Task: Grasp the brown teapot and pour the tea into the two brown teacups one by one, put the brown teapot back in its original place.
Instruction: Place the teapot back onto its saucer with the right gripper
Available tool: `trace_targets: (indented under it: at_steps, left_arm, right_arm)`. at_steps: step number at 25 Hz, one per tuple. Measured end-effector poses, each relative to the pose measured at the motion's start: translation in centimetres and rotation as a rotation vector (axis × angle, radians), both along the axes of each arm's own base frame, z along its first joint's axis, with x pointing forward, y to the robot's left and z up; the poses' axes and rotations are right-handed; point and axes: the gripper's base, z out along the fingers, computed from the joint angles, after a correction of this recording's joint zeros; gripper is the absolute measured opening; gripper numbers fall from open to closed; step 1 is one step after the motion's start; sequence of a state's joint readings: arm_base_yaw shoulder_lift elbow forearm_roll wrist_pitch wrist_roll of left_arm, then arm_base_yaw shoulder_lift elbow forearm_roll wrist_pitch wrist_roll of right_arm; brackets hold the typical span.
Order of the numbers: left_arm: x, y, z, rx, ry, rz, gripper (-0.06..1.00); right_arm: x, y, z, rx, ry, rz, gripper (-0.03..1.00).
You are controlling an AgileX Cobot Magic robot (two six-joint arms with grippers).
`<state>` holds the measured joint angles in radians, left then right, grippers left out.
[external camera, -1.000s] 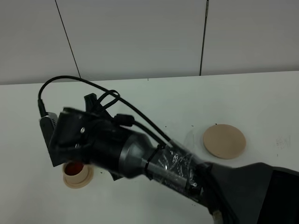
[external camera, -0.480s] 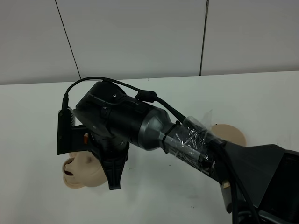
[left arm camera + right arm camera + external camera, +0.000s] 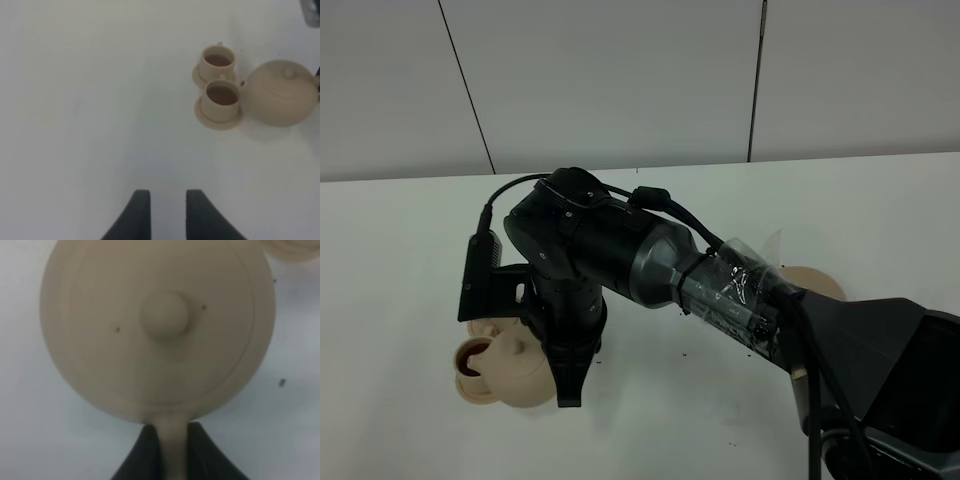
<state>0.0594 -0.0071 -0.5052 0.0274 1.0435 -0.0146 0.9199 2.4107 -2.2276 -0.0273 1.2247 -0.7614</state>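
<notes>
Now our right gripper (image 3: 169, 440) is clenched on the handle of the brown teapot (image 3: 520, 367), which has come back level at lower left beside the two brown teacups (image 3: 218, 95), both showing tea. The clay disc (image 3: 817, 284) waits at right; left gripper (image 3: 164, 210) empty.

One brown teapot (image 3: 280, 93), lidded. Two brown teacups (image 3: 217, 60) (image 3: 222, 99) just beside the teapot, each on its own small saucer: two saucers (image 3: 198, 79) (image 3: 216, 121) counted, both cups dark inside. One flat round disc (image 3: 815, 281), well apart from the teapot, largely hidden behind the arm. Two pincers: left (image 3: 163, 212) and right (image 3: 170, 452). One white counter (image 3: 75, 100).
</notes>
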Motion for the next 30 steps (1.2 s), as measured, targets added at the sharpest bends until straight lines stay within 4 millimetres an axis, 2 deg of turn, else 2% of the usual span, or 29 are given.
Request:
trace_targets:
  at_steps: [24, 30]
  left_arm:
    - [0.0, 0.0, 0.0, 0.000, 0.000, 0.000, 0.24]
    - [0.0, 0.0, 0.0, 0.000, 0.000, 0.000, 0.24]
  right_arm:
    - [1.8, -1.4, -0.2, -0.010, -0.011, -0.091, 0.09]
    - [4.0, -3.4, 0.3, 0.014, 0.006, -0.161, 0.09]
